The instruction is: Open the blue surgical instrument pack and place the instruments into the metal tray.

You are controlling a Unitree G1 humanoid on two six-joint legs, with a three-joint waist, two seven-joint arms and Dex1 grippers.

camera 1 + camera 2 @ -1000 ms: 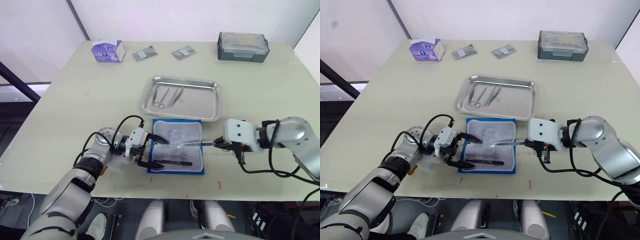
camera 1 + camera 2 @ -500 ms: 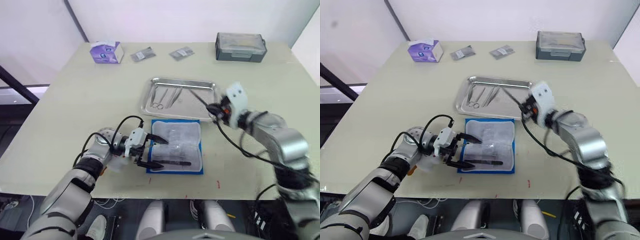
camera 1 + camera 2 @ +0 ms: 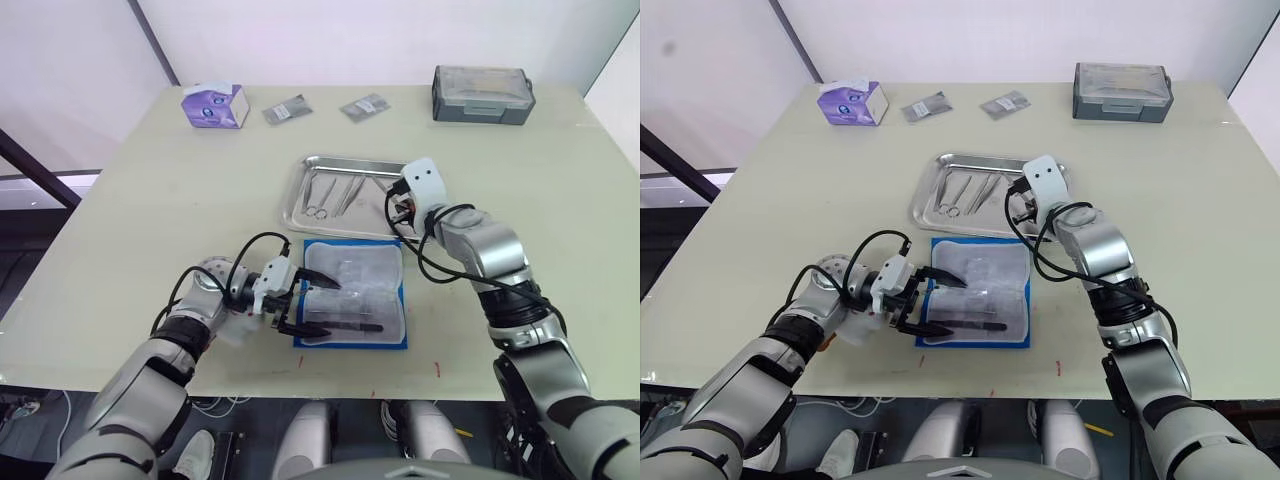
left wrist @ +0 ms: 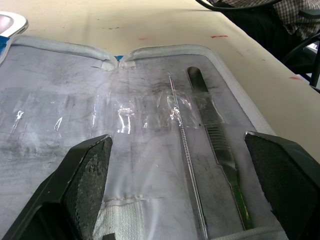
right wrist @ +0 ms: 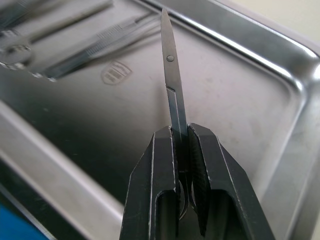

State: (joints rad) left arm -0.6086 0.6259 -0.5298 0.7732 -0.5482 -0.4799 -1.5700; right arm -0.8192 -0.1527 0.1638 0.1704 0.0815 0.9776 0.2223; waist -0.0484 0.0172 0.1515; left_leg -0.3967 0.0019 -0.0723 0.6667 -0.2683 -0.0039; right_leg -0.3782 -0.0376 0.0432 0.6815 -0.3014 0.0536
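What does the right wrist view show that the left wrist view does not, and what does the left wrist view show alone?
Right wrist view: the right gripper shut on a pair of scissors, blades over the metal tray, with instruments lying in it.

Left wrist view: the open blue surgical instrument pack, a thin probe and a flat tool in its clear pockets, between the left gripper fingers.

Both share a corner of the tray.

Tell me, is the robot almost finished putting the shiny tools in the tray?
Not yet, but it's partway. The blue pack lies open, and some instruments already lie in the metal tray. Right now the right end effector is shut on a pair of scissors over the tray. The left end effector is open at the pack's edge, where two slim tools wait in the clear pockets.
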